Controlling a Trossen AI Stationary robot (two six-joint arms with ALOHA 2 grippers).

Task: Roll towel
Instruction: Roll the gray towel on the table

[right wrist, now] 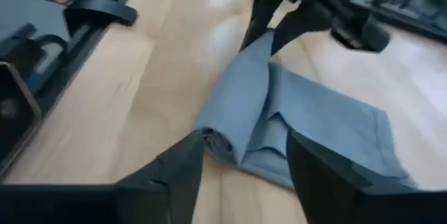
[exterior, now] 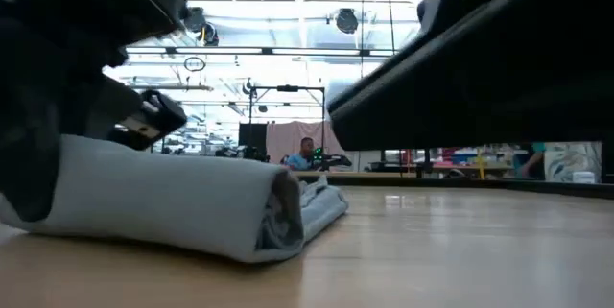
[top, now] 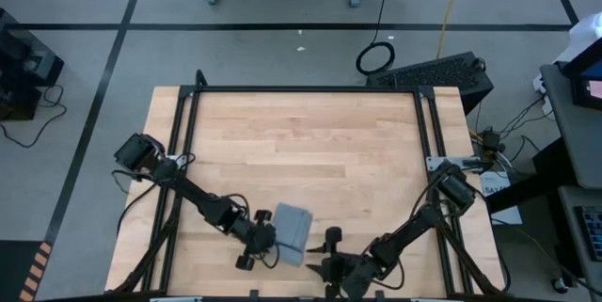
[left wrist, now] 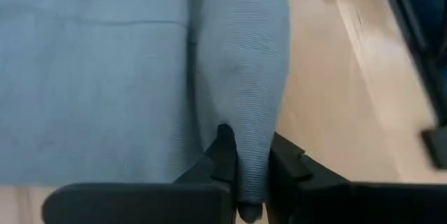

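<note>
Half-rolled grey-blue cloth towel (top: 291, 228) on light wooden bench (top: 310, 142), L gripper (left wrist: 248, 158) jaws clamped on roll's end, R gripper (right wrist: 244, 158) jaws open beside opposite end.

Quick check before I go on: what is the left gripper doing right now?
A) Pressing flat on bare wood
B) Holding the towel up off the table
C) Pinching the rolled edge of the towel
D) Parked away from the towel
C: in the left wrist view the left gripper has its fingers closed on the rolled fold of the towel, which lies on the table.
</note>
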